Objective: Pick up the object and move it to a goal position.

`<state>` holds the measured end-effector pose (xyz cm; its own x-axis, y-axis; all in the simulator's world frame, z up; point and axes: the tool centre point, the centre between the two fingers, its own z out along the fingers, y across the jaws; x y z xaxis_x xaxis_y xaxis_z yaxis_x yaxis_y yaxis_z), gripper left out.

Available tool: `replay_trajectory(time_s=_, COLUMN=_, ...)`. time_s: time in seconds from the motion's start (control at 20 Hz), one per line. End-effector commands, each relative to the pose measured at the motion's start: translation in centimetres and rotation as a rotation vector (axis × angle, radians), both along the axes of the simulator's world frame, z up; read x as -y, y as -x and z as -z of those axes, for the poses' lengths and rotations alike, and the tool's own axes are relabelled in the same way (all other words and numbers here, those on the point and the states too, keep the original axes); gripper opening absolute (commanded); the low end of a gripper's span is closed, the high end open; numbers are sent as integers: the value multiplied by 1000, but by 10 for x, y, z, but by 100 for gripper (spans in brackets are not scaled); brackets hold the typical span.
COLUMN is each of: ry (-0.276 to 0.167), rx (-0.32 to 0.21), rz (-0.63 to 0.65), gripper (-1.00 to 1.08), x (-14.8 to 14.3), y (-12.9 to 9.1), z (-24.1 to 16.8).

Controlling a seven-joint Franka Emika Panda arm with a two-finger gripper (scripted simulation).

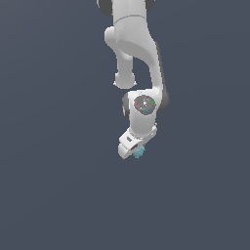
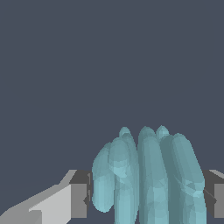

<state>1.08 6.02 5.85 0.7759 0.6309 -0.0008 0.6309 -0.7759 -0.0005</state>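
One part of the job looks done: the gripper [image 1: 138, 152] is closed on the object [image 1: 139, 152], and in the wrist view the teal lump [image 2: 148, 179] fills the gap between the two fingers [image 2: 78, 199], touching both pads. What seems left is the carry and release, though no goal marker shows in either view, so I cannot tell how near the goal it hangs. No containers are visible, only plain dark ground around the arm [image 1: 136, 44].

Exterior view distant, overhead; wrist view close; both share object [image 1: 139, 152].
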Motion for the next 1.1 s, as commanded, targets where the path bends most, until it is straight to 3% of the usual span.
replay_trajectory(time_s=0.0, ry=0, rx=1, rz=1, gripper=-100, x=7, y=2, z=-10)
replay_trajectory(time_s=0.4, ry=1, rx=1, rz=0, gripper=-100, x=46, y=18, z=-63)
replay_trajectory(time_s=1.05, ry=-3, rx=2, rz=0, gripper=-100, x=139, y=55, z=-193)
